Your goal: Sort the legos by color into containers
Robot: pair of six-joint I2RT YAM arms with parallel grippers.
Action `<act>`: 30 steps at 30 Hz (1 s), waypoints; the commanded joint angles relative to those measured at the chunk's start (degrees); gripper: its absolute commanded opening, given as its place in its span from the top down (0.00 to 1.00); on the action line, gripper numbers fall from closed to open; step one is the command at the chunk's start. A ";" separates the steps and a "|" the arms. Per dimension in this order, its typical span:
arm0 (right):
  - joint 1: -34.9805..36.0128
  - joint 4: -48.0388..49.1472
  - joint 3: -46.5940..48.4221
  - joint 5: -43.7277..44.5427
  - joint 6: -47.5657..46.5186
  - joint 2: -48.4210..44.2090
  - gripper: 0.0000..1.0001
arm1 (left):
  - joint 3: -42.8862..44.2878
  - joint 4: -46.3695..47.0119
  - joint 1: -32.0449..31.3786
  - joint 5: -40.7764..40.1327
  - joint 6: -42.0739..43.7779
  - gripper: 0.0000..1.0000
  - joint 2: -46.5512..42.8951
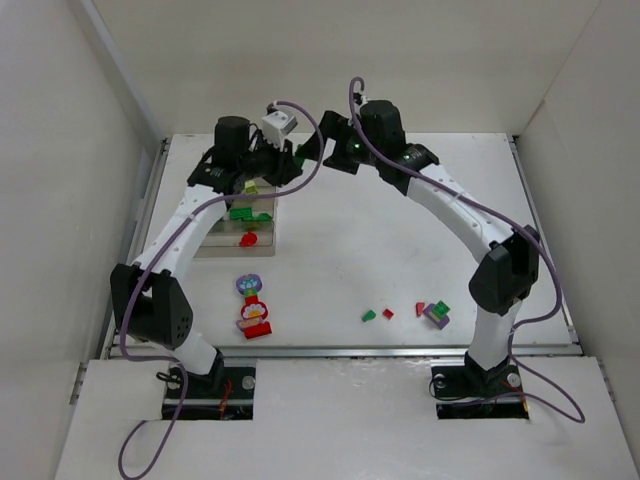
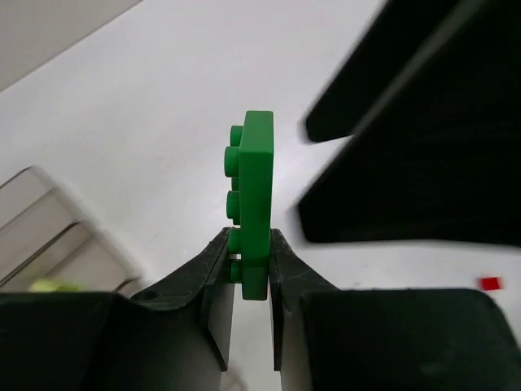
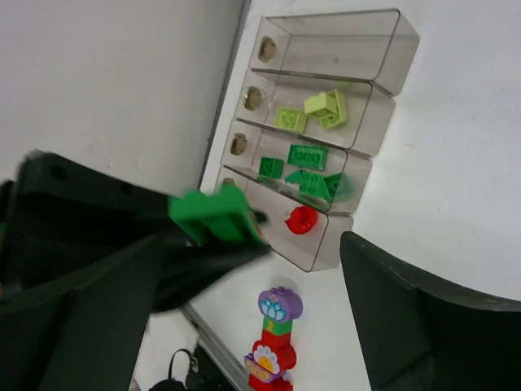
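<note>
- The left pincer [image 2: 248, 248] is clamped on a green brick [image 2: 258, 187]. It grips the lower end only. The brick stands upright, studs facing left in the left wrist view.
- The pincer's fingers [image 2: 212, 269] are dark and out of focus, and their bases are cut off at the bottom edge.
- Just right of the brick, two big black blurred shapes fill that view. They are too soft to name for sure.
- The right pincer [image 1: 328, 138] is spread wide with nothing in it. In its own view only the inner edges of its two fingers show, at the lower corners.
- Both pincers hang close together above the far part of the table [image 1: 400, 230], near the tray [image 3: 391, 49].
- The tray has four compartments:
  - the farthest one is bare;
  - the next holds lime bricks [image 3: 321, 107];
  - the third holds dark green bricks [image 3: 308, 156];
  - the nearest holds one red piece [image 3: 302, 219], with its left end hidden behind the left pincer.
- From above, the left arm covers much of the tray.
- The flower-topped piece [image 1: 253, 308] lies flat near the tray.
- The loose bricks [image 1: 430, 312] are green, red and purple. They lie well apart from the tray on the right, too small to count surely.
</note>
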 commanded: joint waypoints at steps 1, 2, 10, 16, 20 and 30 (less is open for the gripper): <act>-2.79 0.05 1.19 -2.92 0.17 1.15 0.05 | -1.85 -2.79 5.29 -7.26 11.54 1.00 -1.60; -3.32 0.04 -0.46 -2.92 0.17 1.15 0.04 | -2.99 -2.80 8.78 -7.27 15.13 1.00 -1.60; -5.52 -2.50 0.04 1.22 -6.24 1.23 0.04 | -13.28 2.30 18.30 -14.66 55.92 1.00 3.49; -7.11 -4.26 3.46 1.22 -7.38 3.26 0.04 | -13.28 3.71 18.31 -15.79 63.67 1.00 9.54; -7.63 -6.02 5.22 1.22 -8.44 5.01 0.04 | -12.67 1.07 18.31 -16.33 69.03 0.93 11.49; -7.63 -7.08 6.38 2.27 -10.11 5.01 0.04 | -14.60 0.02 18.31 -17.38 72.38 0.19 10.97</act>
